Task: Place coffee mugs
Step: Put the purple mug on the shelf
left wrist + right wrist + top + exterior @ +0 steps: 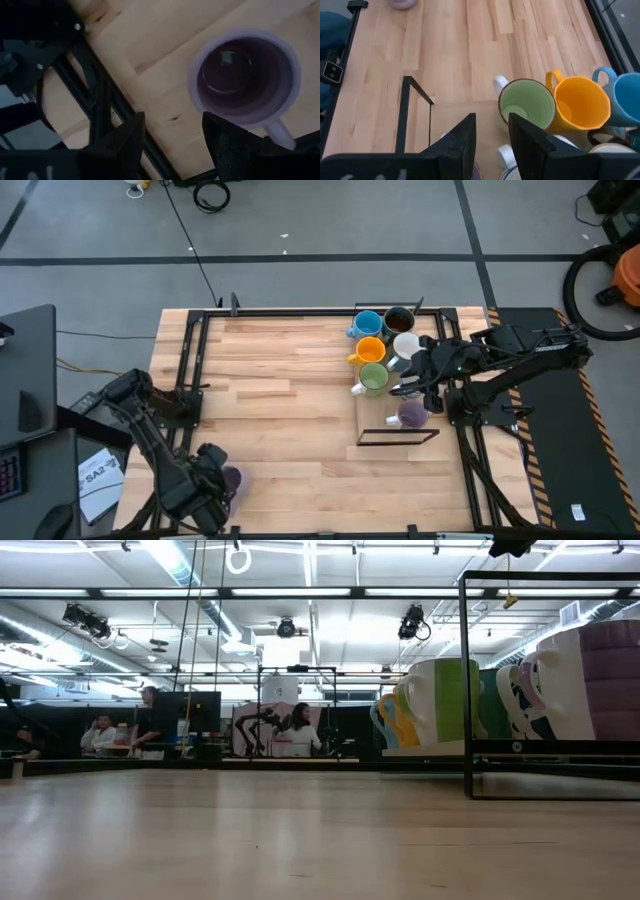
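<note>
A purple mug [245,75] stands upright on its base near the table's near left corner [231,478]. My left gripper [172,135] hangs above and just beside it [213,480], pointing down, open and holding nothing. Several mugs stand in a group at the far right: blue [368,325], dark brown [398,320], white [405,345], orange [370,351], green [373,378] and a second purple one [412,415]. My right gripper [492,135] hovers over this group [408,383], tilted down, its fingers apart with nothing between them.
A thin black wire frame [395,435] stands around the mug group, and its upright [468,680] shows in the low view. Black rails [100,100] run along the table's left edge next to the lone purple mug. Bare wood fills the table's middle [290,390].
</note>
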`<state>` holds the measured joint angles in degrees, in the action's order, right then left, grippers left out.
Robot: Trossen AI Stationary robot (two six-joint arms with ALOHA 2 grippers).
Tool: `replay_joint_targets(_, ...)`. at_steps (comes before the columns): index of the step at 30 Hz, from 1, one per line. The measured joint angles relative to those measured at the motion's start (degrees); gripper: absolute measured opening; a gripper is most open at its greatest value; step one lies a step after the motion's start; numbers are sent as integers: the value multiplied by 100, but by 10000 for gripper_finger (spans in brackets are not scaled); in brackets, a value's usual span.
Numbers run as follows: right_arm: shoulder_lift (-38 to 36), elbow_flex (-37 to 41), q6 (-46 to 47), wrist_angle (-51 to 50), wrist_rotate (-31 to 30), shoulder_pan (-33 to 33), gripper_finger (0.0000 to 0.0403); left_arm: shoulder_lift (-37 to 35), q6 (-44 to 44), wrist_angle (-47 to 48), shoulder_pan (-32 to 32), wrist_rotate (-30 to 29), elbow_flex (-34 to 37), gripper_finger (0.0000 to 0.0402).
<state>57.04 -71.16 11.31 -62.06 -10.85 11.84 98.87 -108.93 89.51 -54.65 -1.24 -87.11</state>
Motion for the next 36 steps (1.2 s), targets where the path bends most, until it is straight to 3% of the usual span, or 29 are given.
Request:
replay_joint_targets(19,0,0,-146,76,0,-2,120,50,-469,-339,2,-505,153,205)
replay_joint_targets(29,2,0,-144,74,0,-2,120,50,-464,-1507,4,-306,1266,205)
replay_joint_targets(36,2,0,-144,74,0,0,120,50,-160,-1902,98,-254,1446,203)
